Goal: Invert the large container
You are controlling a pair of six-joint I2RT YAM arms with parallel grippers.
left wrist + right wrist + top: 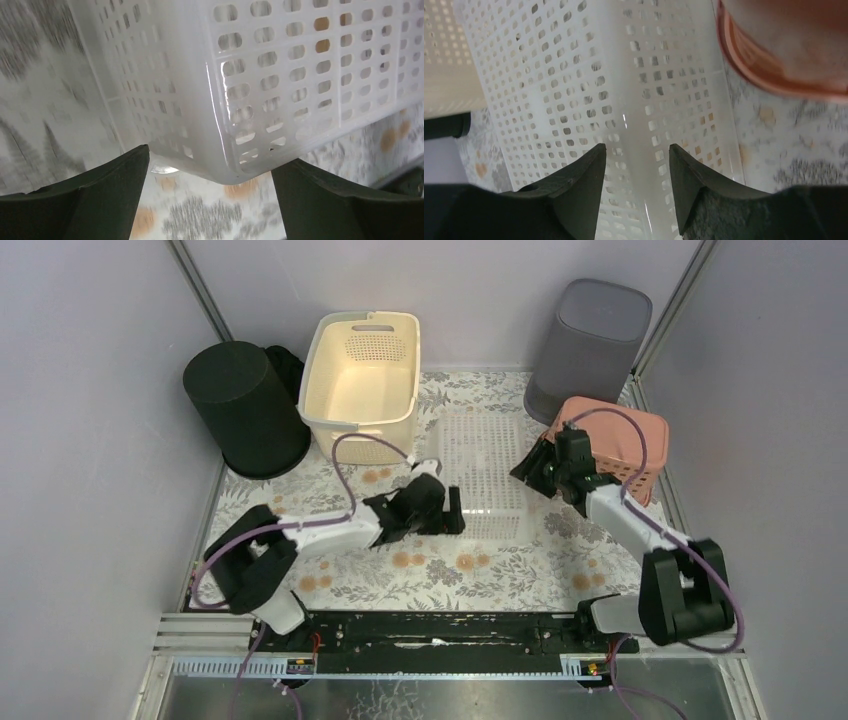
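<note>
A translucent white perforated basket (485, 475) lies in the middle of the flowered table with a flat perforated face up. My left gripper (455, 510) is at its near left corner. In the left wrist view the jaws (210, 157) stand wide open on either side of that rounded corner (235, 170), not touching it. My right gripper (530, 468) is at the basket's right edge. In the right wrist view it (636, 147) is open just above the basket's edge ridge (634, 100), holding nothing.
A cream laundry basket (362, 380) stands at the back, its wall also in the right wrist view (449, 65). A black bin (245, 408) is at the back left and a grey bin (590, 345) at the back right. A pink basket (620, 445) lies beside my right arm (784, 45).
</note>
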